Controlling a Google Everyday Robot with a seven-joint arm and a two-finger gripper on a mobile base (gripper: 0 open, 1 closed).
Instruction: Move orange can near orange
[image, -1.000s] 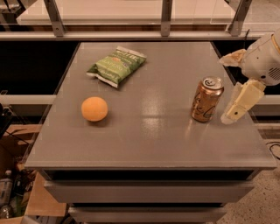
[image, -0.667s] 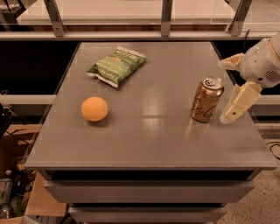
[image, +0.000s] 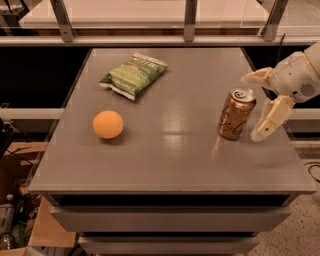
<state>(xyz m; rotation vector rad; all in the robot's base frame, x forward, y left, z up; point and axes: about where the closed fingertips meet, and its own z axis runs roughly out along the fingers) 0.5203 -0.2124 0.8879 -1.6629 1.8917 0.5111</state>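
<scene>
Can (image: 237, 114) stands upright at the 3 o'clock side of the table (image: 175, 165), well apart from the orange (image: 108, 124) over at 9 o'clock. My gripper (image: 252, 107) hangs open just off the can's 3 o'clock side, fingers spread and holding nothing. I judge the can light, thin-walled and slick, so I'd take it mid-body and squeeze gently, so it neither dents nor tips.

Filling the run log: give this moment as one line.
tool: open, right of orange can | orange can: upright, ungrasped | orange: apart, across table | stage: pre-grasp
</scene>
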